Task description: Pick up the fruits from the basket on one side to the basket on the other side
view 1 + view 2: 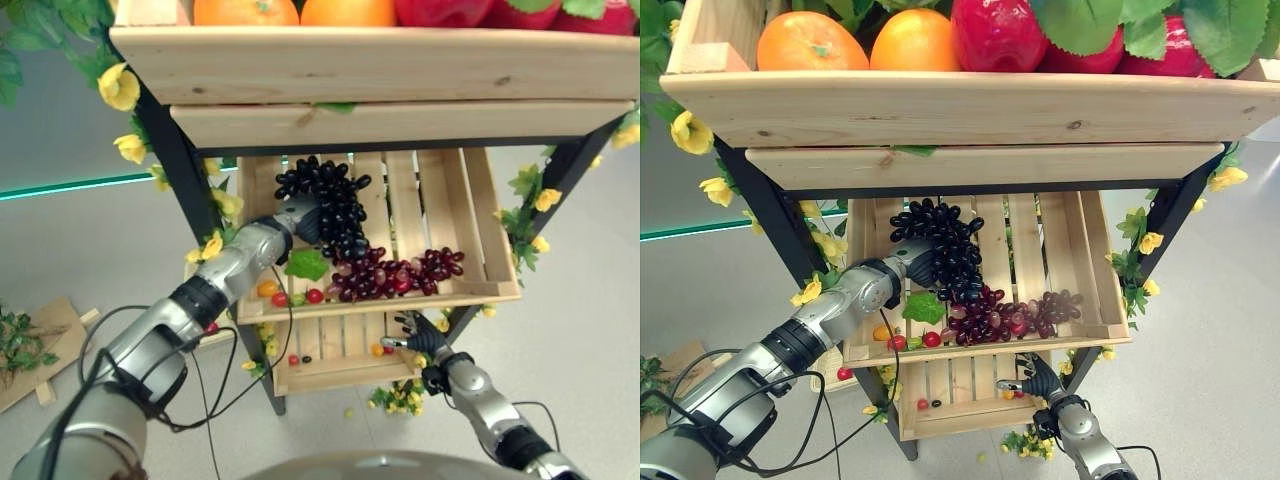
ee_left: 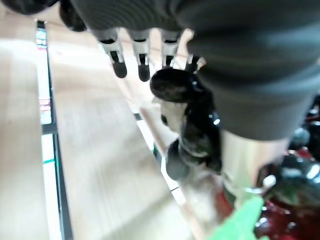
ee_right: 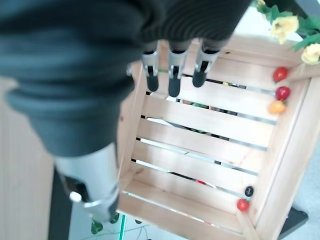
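A wooden stand with three slatted crates, one above the other, is seen from above. In the top crate (image 1: 940,105) two oranges (image 1: 810,42) and red fruits (image 1: 998,32) with green leaves are held. In the middle crate (image 1: 485,215) a bunch of red grapes (image 1: 395,275) is laid along the front edge, with a green leaf (image 1: 306,264) and several small red, orange and green fruits (image 1: 290,293) gathered in the front left corner. A bunch of black grapes (image 1: 335,205) is seen over the left part of this crate, its lower end touching the red bunch. At the bunch's upper part is the left hand (image 1: 303,217), whose fingers are straight and spread, as shown in the left wrist view.

In the bottom crate (image 3: 280,165) only a few small fruits are found: a red one and a black one (image 3: 246,197) in one corner, and two red ones with an orange one (image 3: 279,92) in another. The right hand (image 1: 418,334) is hung just over the front right edge of this crate, its fingers straight and slightly spread, holding nothing.

Yellow flowers (image 1: 120,87) with leaves are twined along the black legs (image 1: 175,165) of the stand.
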You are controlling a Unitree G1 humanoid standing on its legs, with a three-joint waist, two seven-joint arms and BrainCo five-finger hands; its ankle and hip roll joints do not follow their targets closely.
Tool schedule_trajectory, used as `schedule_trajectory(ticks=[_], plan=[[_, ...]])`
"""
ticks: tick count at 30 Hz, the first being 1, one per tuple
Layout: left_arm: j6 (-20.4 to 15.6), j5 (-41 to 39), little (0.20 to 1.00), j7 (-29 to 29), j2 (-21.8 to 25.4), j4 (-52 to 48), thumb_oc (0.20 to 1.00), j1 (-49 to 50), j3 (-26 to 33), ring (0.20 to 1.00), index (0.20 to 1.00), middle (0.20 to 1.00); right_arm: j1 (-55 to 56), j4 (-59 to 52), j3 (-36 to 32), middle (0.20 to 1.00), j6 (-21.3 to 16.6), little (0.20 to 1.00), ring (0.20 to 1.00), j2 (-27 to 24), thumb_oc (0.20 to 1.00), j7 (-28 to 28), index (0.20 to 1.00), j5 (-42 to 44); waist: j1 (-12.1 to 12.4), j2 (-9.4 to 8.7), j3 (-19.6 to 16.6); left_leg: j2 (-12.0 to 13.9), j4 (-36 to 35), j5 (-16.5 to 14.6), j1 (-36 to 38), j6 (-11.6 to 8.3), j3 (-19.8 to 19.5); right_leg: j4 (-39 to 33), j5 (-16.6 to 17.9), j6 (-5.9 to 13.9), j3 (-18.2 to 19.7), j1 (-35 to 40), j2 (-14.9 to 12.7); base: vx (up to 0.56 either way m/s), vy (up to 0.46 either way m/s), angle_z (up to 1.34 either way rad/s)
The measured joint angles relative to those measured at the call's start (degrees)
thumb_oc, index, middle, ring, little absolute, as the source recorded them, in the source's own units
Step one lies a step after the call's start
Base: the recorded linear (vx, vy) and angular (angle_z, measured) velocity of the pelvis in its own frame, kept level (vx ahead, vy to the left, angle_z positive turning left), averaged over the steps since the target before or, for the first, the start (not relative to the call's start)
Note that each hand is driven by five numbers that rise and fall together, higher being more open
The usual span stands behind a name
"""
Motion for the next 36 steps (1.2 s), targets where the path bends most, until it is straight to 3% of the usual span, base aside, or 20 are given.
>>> schedule_trajectory(ticks=[5, 14, 20, 25, 36], plan=[[-2.36, 0.56, 1.0, -0.27, 5.52, -12.97, 1.0, 3.31, 2.23, 1.0, 1.0, 1.0, 0.06, -0.13, -0.48, 1.0, -0.01, 1.0, 1.0, 0.12, 1.0, 0.02, 1.0, 0.0, 0.91, 0.05, 0.53, 0.0, 0.01, 0.13, 0.0, -0.34, -0.21, 0.0, -0.05, -0.04, -0.13, 0.11, 0.02, 0.0, 0.0, 0.0], [-4.88, 1.12, 1.0, 0.28, 7.56, -26.83, 1.0, 13.09, 11.35, 1.0, 1.0, 1.0, 0.89, -0.36, -4.24, 1.0, -0.01, 1.0, 1.0, 0.2, 1.0, -0.07, 1.0, 0.0, 1.58, 0.26, 0.75, 0.03, 0.01, 0.11, 0.0, -0.38, -1.04, -0.01, -0.21, -0.09, -0.46, 0.28, 0.06, 0.0, -0.001, 0.01], [-6.03, 1.25, 1.0, 0.63, 8.5, -30.47, 1.0, 17.49, 15.04, 1.0, 1.0, 1.0, 1.19, -0.46, -4.28, 1.0, -0.01, 1.0, 1.0, 0.24, 1.0, -0.08, 1.0, 0.0, 2.23, 0.35, 0.81, 0.2, 0.0, 0.1, 0.07, -0.39, -1.42, -0.01, -0.3, -0.2, -0.81, 0.54, 0.24, 0.0, 0.0, 0.03], [-6.67, 1.8, 1.0, 0.76, 13.76, -34.14, 1.0, 22.71, 20.01, 1.0, 1.0, 1.0, 2.12, -0.5, -4.4, 1.0, -0.01, 1.0, 1.0, 0.3, 1.0, -0.03, 1.0, 0.0, 3.0, 0.4, 1.0, 0.27, 0.0, -0.12, 0.06, -0.45, -2.53, -0.01, -0.74, -0.32, -1.8, 1.0, 0.28, 0.0, -0.002, 0.11], [-9.16, 1.74, 1.0, 4.71, 13.13, -39.84, 1.0, 32.3, 25.79, 1.0, 1.0, 1.0, 2.68, -0.7, -4.53, 1.0, -0.01, 1.0, 1.0, 0.26, 1.0, -0.04, 1.0, 0.01, 2.65, 0.95, 1.32, 0.35, 0.11, 0.01, 0.07, -0.85, -2.68, -0.01, -0.89, -0.55, -1.86, 1.02, 0.69, 0.0, 0.0, 0.0]])
